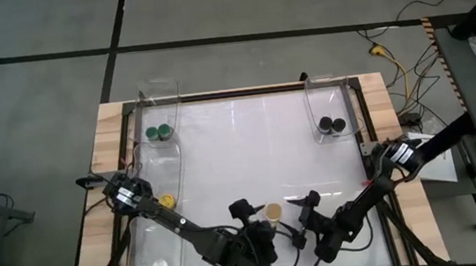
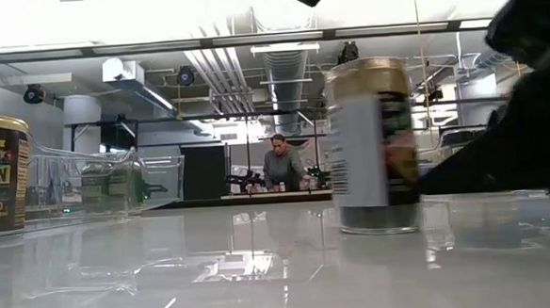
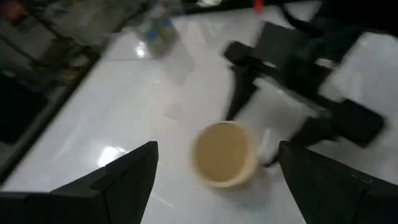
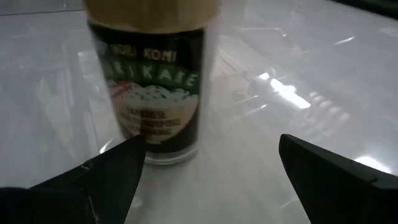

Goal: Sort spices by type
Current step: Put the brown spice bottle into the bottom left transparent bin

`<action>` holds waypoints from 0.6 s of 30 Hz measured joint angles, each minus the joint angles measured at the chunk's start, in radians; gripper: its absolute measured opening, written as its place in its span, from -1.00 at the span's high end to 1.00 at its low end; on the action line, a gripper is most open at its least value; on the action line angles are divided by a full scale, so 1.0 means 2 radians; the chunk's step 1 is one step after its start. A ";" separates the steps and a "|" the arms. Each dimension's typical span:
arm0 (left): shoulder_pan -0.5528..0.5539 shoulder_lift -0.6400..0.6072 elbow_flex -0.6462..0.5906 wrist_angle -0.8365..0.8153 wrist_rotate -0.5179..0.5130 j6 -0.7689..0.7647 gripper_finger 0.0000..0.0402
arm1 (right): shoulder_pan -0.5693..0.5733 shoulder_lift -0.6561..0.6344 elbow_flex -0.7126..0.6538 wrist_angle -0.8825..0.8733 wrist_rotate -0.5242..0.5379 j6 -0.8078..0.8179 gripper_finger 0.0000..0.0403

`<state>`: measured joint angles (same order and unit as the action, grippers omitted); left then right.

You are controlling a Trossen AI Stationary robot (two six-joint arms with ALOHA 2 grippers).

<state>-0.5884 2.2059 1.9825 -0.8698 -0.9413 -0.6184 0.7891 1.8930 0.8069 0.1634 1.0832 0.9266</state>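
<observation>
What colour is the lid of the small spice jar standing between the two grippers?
Tan. The small cylindrical spice jar's round lid shows best in the left wrist view.

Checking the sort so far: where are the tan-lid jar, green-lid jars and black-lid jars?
tan-lid jar (image 1: pixel 273 211), high view, on its lid.
green-lid jars (image 1: pixel 159 132), high view, between the two lids.
black-lid jars (image 1: pixel 332 125), high view, between the two lids.

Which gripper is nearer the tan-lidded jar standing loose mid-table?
Right. The left gripper hovers open above and beside the tan-lidded jar; the right gripper, also open, faces it from the other side, closer in.
</observation>
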 joint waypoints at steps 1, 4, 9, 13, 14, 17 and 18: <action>-0.001 0.000 0.001 0.003 0.013 0.004 -0.57 | -0.003 0.004 0.003 0.006 0.000 -0.007 -0.79; -0.002 0.000 0.000 0.005 0.042 0.011 -0.57 | -0.018 0.020 0.024 0.014 -0.001 -0.025 -0.79; -0.006 0.000 0.000 -0.012 0.055 0.015 -0.57 | -0.035 0.049 0.063 0.018 -0.030 -0.067 -0.79; -0.004 -0.003 -0.001 -0.019 0.055 0.016 -0.57 | -0.041 0.069 0.095 0.012 -0.050 -0.093 -0.79; -0.003 -0.005 -0.001 -0.019 0.055 0.018 -0.57 | -0.042 0.070 0.100 0.012 -0.049 -0.093 -0.79; 0.000 -0.007 0.000 -0.014 0.062 0.029 -0.57 | -0.042 0.068 0.104 0.014 -0.048 -0.094 -0.79; 0.000 -0.007 0.001 -0.014 0.067 0.034 -0.57 | -0.042 0.066 0.105 0.014 -0.048 -0.094 -0.79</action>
<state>-0.5884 2.1925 1.9843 -0.8969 -0.8067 -0.5495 0.7059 2.0254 1.0165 0.1910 0.9871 0.7391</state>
